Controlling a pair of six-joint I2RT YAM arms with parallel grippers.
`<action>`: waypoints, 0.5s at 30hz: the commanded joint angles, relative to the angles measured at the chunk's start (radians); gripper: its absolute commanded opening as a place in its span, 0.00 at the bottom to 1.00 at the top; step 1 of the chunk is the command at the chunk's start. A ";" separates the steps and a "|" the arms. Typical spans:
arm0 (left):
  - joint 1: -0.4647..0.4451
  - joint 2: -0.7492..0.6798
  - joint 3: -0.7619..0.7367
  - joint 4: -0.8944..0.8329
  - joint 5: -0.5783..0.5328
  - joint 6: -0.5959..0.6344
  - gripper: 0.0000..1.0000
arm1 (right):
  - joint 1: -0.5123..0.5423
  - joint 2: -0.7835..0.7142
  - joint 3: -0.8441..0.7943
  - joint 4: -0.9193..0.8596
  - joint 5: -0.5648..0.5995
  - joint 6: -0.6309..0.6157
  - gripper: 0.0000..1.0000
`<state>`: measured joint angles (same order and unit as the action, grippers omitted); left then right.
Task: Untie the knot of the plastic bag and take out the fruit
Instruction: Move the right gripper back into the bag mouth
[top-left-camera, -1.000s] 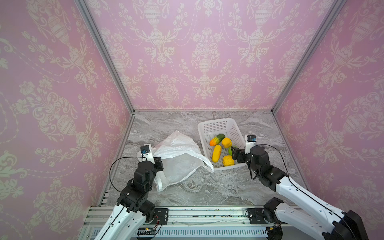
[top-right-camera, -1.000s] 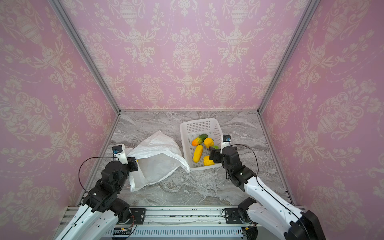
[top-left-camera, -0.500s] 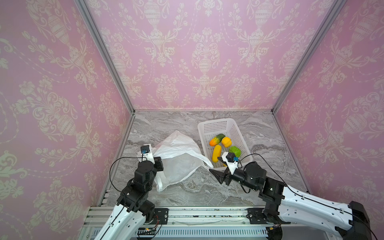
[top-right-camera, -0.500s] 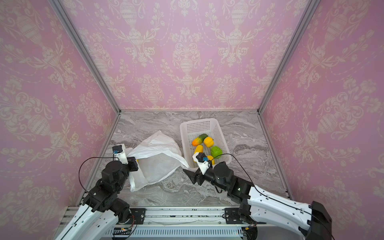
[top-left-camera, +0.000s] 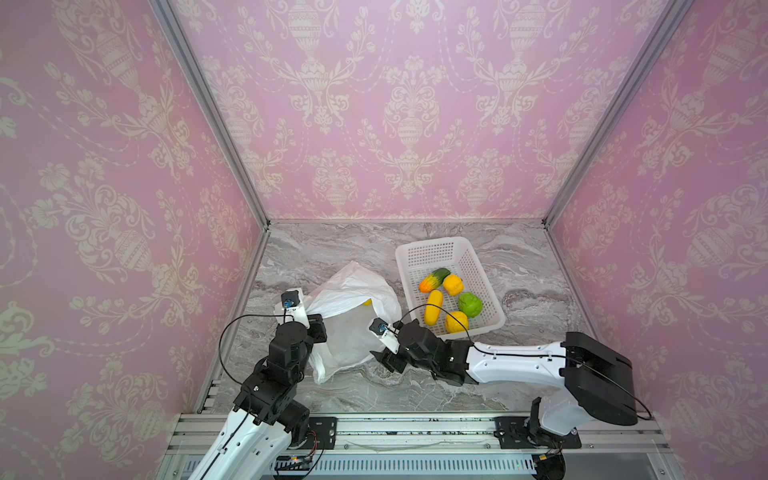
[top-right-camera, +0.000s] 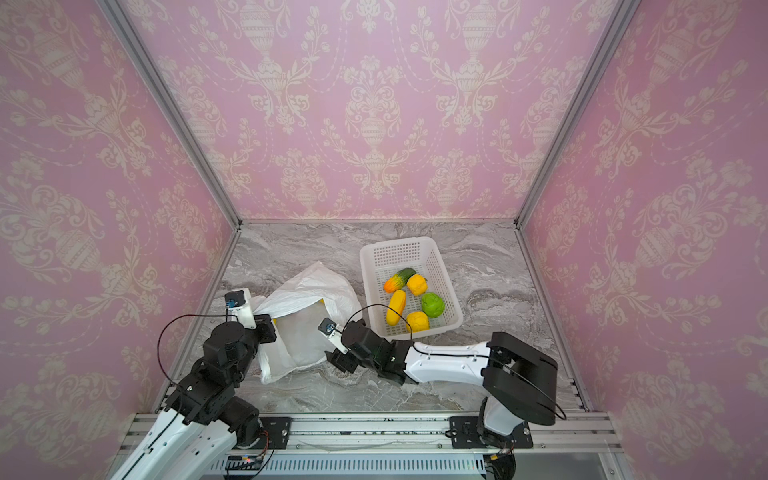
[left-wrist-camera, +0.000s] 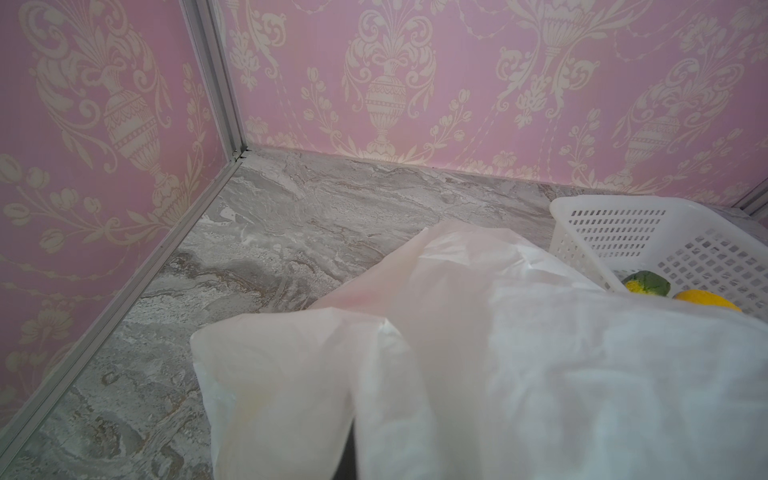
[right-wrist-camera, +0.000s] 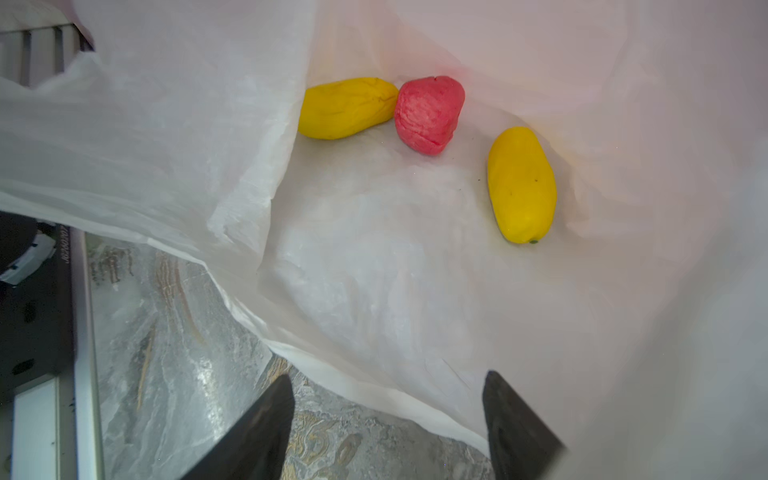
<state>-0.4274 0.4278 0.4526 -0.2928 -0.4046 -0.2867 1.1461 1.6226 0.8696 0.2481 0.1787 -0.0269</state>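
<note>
- Clenched on the plastic bag (top-left-camera: 353, 309) rim, holding its mouth open: left gripper (top-left-camera: 321, 330) fingers.
- Spread and empty at that mouth: right gripper (right-wrist-camera: 388, 376) fingers.
- Inside: two yellow fruit (right-wrist-camera: 347, 108), one pink-red fruit (right-wrist-camera: 428, 114).
- Just beside, on the desk (top-left-camera: 332, 245): white basket (top-left-camera: 415, 249) with five toy fruits (top-left-camera: 470, 304).

- One plastic bag (top-left-camera: 353, 316), thin, white and crinkly.
- One white perforated basket (top-left-camera: 478, 274).
- Three long yellow fruit (top-left-camera: 433, 307) (right-wrist-camera: 345, 108) (right-wrist-camera: 521, 185): one lying in the basket, two lying inside the bag.
- Two round orange-yellow fruit (top-left-camera: 452, 284) (top-left-camera: 456, 322), both in the basket.
- One orange-to-green oblong fruit (top-left-camera: 434, 279), in the basket.
- One green fruit (top-left-camera: 470, 304), in the basket.
- One bumpy pink-red fruit (right-wrist-camera: 429, 114), inside the bag.
- Eight pieces of fruit in sight altogether: five in the basket, three in the bag.
- Two robot arms, a left arm (top-left-camera: 286, 345) and a right arm (top-left-camera: 515, 368), white with black joints.
- Two wrist cameras (top-left-camera: 289, 300) (top-left-camera: 379, 328), one on each arm.
</note>
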 joint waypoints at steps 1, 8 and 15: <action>0.003 0.007 -0.002 0.009 0.017 -0.012 0.00 | 0.004 0.086 0.087 -0.007 0.018 0.001 0.71; 0.003 -0.005 -0.007 0.007 0.018 -0.012 0.00 | 0.000 0.314 0.339 -0.085 0.047 0.036 0.70; 0.003 -0.009 -0.008 0.007 0.026 -0.011 0.00 | -0.018 0.482 0.542 -0.171 0.081 0.046 0.69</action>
<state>-0.4274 0.4271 0.4526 -0.2924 -0.3977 -0.2867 1.1408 2.0693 1.3617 0.1345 0.2317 -0.0029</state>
